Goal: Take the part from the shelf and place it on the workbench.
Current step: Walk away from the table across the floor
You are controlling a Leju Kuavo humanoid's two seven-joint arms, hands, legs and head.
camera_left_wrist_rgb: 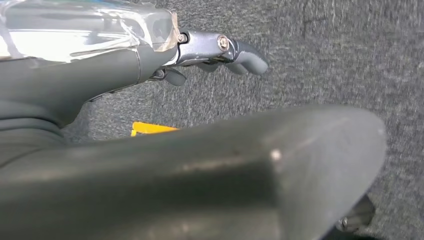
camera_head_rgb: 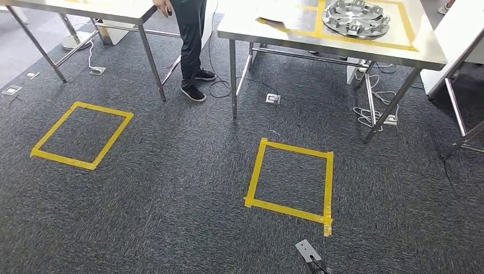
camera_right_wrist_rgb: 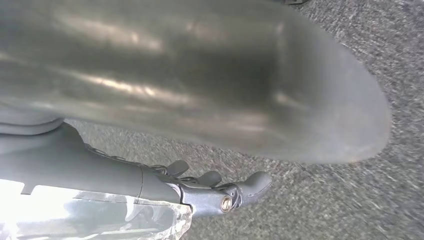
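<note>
Open carpet point(camera_head_rgb: 188, 188) across centre & lower frame. Upper right: workbench point(camera_head_rgb: 274, 31), its legs & cables point(camera_head_rgb: 371, 114) beneath. Person point(camera_head_rgb: 191, 43) stands betw. it & upper-left table point(camera_head_rgb: 108, 11).

Person point(camera_head_rgb: 188, 40) cut off above waist

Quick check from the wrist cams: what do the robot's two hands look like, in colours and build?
The two look alike. The left hand has a thick, smooth dark grey thumb, dark rounded fingers hinged on silver metal links with a bright screw, and a clear glossy cover over the back. The right hand shows the same grey thumb, dark fingers with a silver screw, and a clear cover.
</note>
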